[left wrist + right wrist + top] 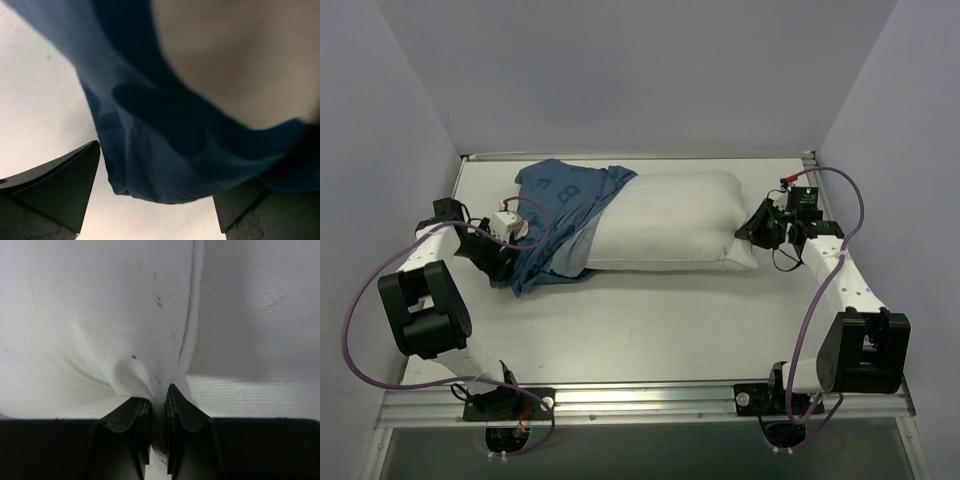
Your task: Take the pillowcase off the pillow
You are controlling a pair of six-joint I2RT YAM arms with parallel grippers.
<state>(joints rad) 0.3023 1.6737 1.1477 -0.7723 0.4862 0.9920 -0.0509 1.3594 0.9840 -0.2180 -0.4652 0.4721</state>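
The white pillow lies across the back middle of the table, mostly bare. The dark blue pillowcase is bunched over its left end and spills onto the table. My left gripper is open at the pillowcase's lower left corner; in the left wrist view the blue cloth hangs between the spread fingers without being pinched. My right gripper is shut on the pillow's right edge; the right wrist view shows the white fabric pinched between the fingers.
White walls close in the table on the left, back and right. The arm bases stand at the near edge. Purple cables loop beside both arms.
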